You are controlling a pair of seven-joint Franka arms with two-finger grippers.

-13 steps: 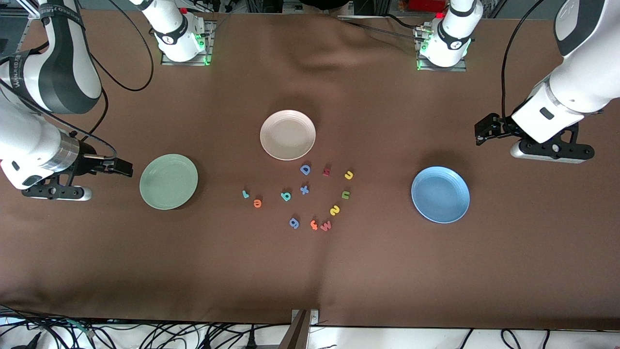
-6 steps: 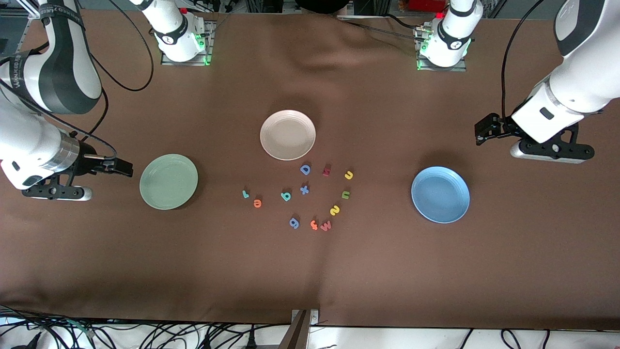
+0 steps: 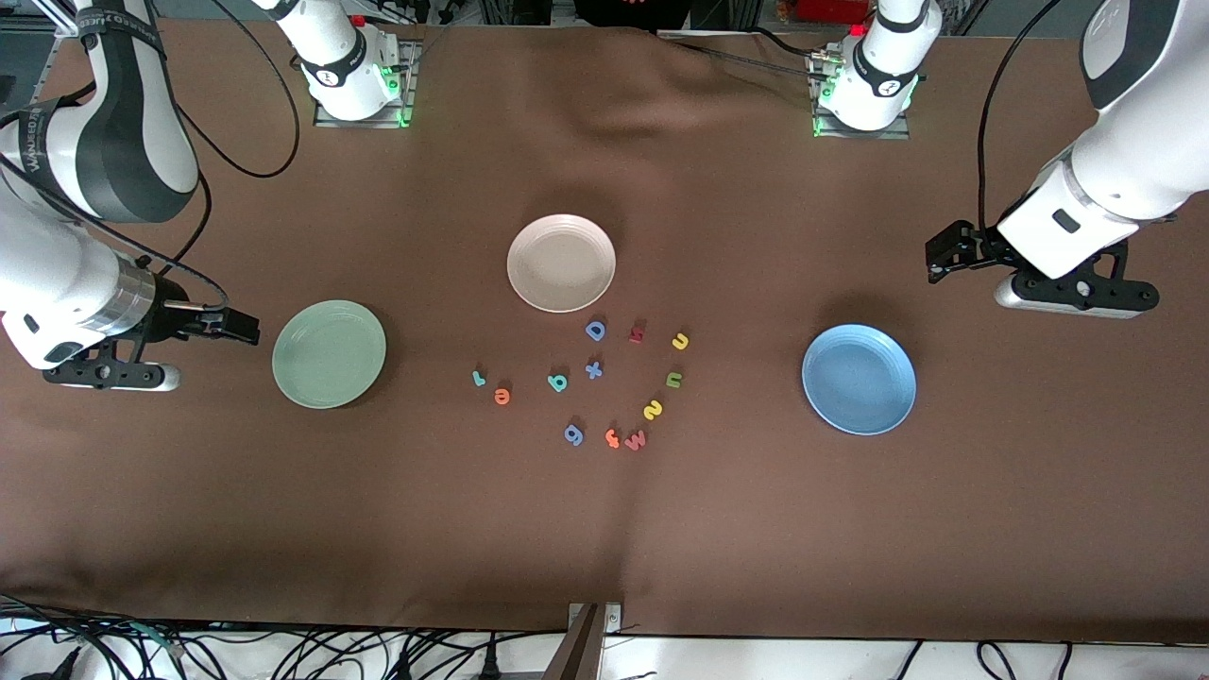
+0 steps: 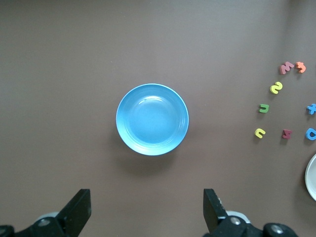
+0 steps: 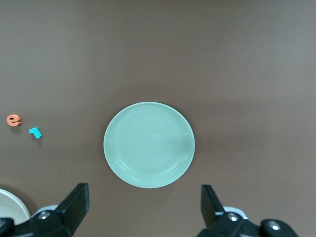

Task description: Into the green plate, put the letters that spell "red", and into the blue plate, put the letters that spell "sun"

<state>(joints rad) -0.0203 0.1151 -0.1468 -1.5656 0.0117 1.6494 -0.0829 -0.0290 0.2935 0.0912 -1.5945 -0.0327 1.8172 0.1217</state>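
Observation:
The green plate (image 3: 329, 354) (image 5: 149, 144) and the blue plate (image 3: 859, 379) (image 4: 152, 119) lie bare, one toward each end of the table. Between them lie the teal r (image 3: 479, 378) (image 5: 35, 132), orange e (image 3: 502, 396) (image 5: 14, 119) and teal d (image 3: 557, 382). Closer to the blue plate are the yellow u (image 3: 680, 341) (image 4: 259, 132), olive n (image 3: 674, 380) (image 4: 264, 108) and yellow s (image 3: 653, 410) (image 4: 276, 88). My right gripper (image 3: 109, 376) (image 5: 143, 197) hangs open over bare cloth beside the green plate. My left gripper (image 3: 1077, 295) (image 4: 146, 202) hangs open over cloth beside the blue plate.
A cream plate (image 3: 561, 263) lies farther from the front camera than the letters. Mixed among them are a blue D (image 3: 595, 330), a blue x (image 3: 593, 369), a dark red letter (image 3: 637, 332), a blue g (image 3: 573, 434), an orange f (image 3: 612, 437) and a pink w (image 3: 636, 440).

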